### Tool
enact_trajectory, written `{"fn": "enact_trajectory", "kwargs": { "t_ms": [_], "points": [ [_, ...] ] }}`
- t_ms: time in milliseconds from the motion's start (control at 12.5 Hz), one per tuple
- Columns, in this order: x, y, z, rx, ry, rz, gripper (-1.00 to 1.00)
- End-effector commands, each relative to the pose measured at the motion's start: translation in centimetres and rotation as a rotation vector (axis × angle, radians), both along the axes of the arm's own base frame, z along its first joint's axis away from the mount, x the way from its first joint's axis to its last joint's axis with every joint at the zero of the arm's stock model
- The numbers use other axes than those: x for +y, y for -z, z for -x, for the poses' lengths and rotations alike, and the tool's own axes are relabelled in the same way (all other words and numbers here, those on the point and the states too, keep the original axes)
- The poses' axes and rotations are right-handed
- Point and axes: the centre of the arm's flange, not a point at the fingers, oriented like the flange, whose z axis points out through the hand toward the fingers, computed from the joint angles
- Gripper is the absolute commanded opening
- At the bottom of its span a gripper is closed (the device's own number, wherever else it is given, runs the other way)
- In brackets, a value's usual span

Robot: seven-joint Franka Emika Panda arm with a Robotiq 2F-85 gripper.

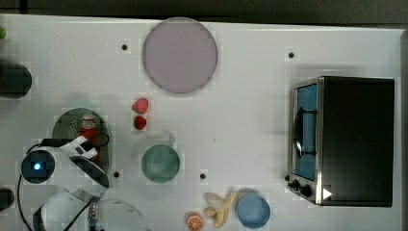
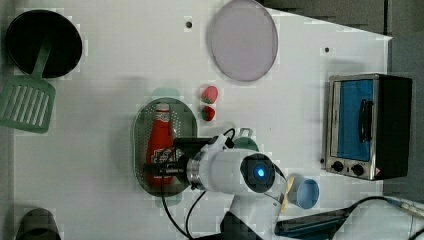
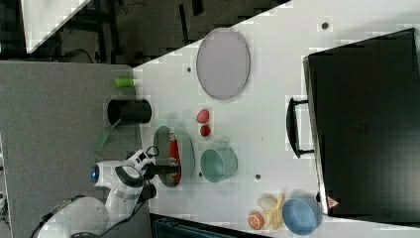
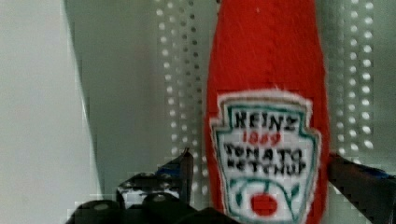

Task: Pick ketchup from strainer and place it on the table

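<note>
The ketchup (image 4: 268, 116) lies flat in the strainer (image 2: 141, 131), its long axis running along the strainer's length. The jaws (image 4: 261, 186) stand wide, one finger either side of the label end, straddling across that axis, nothing gripped yet.

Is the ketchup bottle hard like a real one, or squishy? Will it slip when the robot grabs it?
Probably squishy: in the wrist view the ketchup looks fuzzy, with a stitched label, like felt. That surface should resist slipping, and it is likely light. It lies flat in the strainer, so it shouldn't tip. The gripper is open, its fingers on either side of it.
</note>
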Motion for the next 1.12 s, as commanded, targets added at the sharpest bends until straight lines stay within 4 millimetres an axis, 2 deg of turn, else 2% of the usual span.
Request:
{"fn": "enact_trajectory", "kwargs": {
  "t_ms": [80,240,480,640,800,960,1120],
  "points": [
    [1.6,0.2,-0.6,-0.029,0.05,0.005,0.68],
    [1.8,0.4,-0.8,-0.031,0.051,0.004,0.21],
    [2.0,-1.7,-1.1,-0.064,0.053,-0.005,0.21],
    [2.5,-5.2,-1.1,-0.102,0.066,-0.031,0.21],
    [2.8,-9.6,-1.5,-0.117,0.132,-0.062,0.21],
    [2.7,-14.0,-2.4,-0.126,0.212,-0.084,0.21],
    [1.9,-17.6,-3.1,-0.11,0.254,-0.06,0.21]
  ]
}}
